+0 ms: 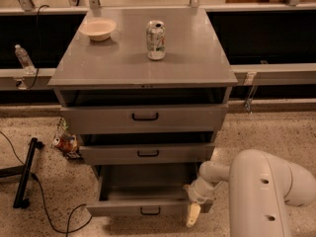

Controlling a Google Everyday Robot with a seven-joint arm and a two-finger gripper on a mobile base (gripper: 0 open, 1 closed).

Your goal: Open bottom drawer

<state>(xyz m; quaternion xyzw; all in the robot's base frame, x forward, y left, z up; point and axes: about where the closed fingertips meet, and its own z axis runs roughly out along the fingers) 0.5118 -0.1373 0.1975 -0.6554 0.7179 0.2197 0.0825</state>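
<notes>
The grey cabinet (143, 65) has three drawers. The bottom drawer (148, 209) is pulled out, showing its grey interior, with a small black loop handle (150, 212) on its shallow front. The middle drawer (147, 153) and top drawer (144, 116) stand slightly out. My gripper (193, 214) hangs at the right end of the bottom drawer's front, pointing down, its pale fingertip (192, 215) near the floor. My white arm (261, 191) comes in from the lower right.
A bowl (98, 28) and a soda can (156, 39) stand on the cabinet top. A can and wrappers (64, 143) lie in a wire basket left of the cabinet. A black stand leg (25, 173) and cable lie at the far left. A water bottle (23, 58) stands on the left ledge.
</notes>
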